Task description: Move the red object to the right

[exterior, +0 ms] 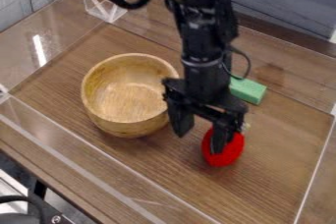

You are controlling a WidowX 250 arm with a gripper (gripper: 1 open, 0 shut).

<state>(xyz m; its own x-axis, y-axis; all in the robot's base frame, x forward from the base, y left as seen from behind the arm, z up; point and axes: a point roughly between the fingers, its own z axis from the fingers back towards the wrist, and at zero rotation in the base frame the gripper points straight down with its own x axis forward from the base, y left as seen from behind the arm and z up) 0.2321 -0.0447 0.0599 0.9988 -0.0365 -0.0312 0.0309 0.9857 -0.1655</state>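
One bowl (124, 92) — wooden, one red toy (223, 147)

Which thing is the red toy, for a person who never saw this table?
On the wooden table, find the big round bowl. Beyond its right side in the picture, partly under the dark gripper, lies the red toy. It alone is bright red; the block behind is green.

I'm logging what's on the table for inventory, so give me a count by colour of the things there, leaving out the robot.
Red: 1, the strawberry-like toy
Green: 1, the block
Wooden tan: 1, the bowl
Total: 3
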